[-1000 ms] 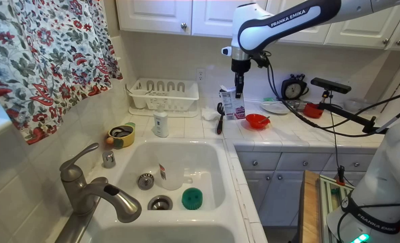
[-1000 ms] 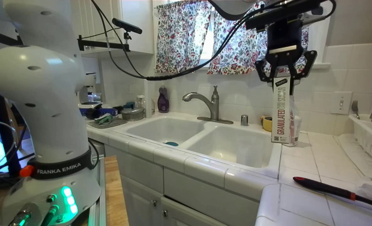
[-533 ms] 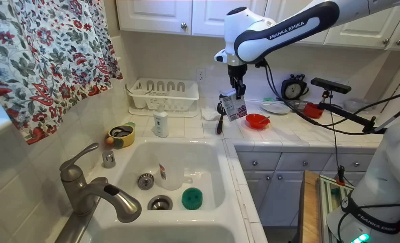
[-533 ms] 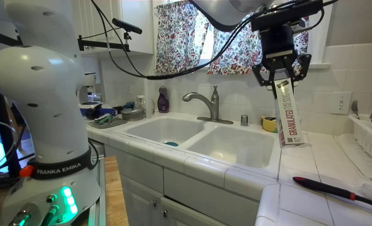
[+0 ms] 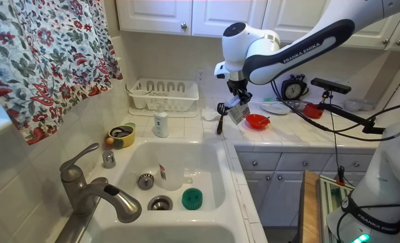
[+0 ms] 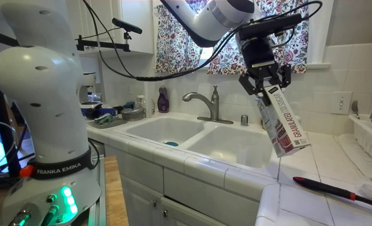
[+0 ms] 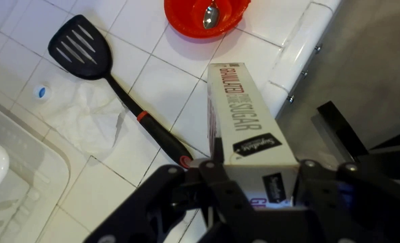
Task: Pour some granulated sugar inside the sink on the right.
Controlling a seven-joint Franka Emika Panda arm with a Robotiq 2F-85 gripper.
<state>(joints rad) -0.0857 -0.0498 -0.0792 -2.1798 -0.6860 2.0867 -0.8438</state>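
The granulated sugar is a white carton with red lettering; it shows in both exterior views and in the wrist view. My gripper is shut on its upper end; the wrist view also shows the fingers on both sides of it. The carton hangs tilted above the counter, beside the sink's right basin, its lower end swung away from the basin. Whether its top is open I cannot tell. The white right basin has a metal drain and a grey faucet.
A translucent jug and a green scrubber lie in the basin. Near the carton are a black spatula, a red bowl with a spoon, a white dispenser bottle and a dish rack.
The carton has gone from upright to clearly tilted as the wrist turned. In an exterior view the gripper moved down and left, while the carton's lower end swung right.
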